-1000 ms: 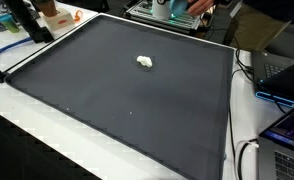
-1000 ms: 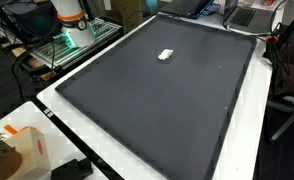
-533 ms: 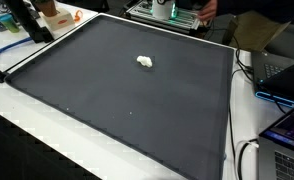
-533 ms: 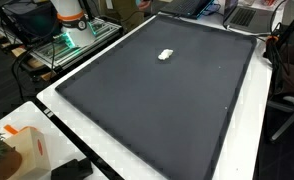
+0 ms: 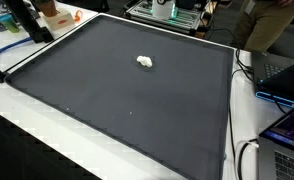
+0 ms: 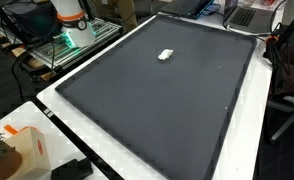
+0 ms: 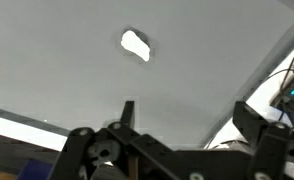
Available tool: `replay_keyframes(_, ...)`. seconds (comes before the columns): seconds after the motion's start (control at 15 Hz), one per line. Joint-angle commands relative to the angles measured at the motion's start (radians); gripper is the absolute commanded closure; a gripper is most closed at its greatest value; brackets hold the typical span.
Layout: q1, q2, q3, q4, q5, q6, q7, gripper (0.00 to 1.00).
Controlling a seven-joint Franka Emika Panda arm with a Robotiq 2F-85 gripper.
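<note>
Spreading over nearly the whole table [image 5: 27,120], the dark mat [image 5: 137,110] fills both exterior views. Only the wrist view shows the gripper [image 7: 187,118]. Its jaws stand wide apart with nothing between them, raised above the mat. The small white crumpled lump [image 5: 145,62] lies alone on the mat, toward its far half in an exterior view. The wrist view has it ahead of the fingers, well apart from them.

One white crumpled lump [image 5: 144,62], one dark mat [image 5: 117,100], one end effector [image 7: 185,110]
</note>
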Motion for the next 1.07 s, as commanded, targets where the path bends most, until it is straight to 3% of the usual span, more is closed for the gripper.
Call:
replay_keyframes(0.0, 0.0, 0.013, -0.005, -0.019, -0.015, 0.019, 0.019, 0.0)
replay_keyframes(0.27, -0.011, 0.04, -0.005, -0.052, -0.02, 0.047, 0.032, 0.0)
replay_keyframes(0.33, -0.043, 0.04, 0.032, -0.059, -0.067, 0.069, 0.185, 0.0)
replay_keyframes(0.87, -0.069, 0.064, 0.143, -0.092, -0.082, 0.074, 0.715, 0.0)
replay_keyframes(1.0, -0.074, 0.079, 0.176, -0.13, -0.106, 0.165, 0.818, 0.0)
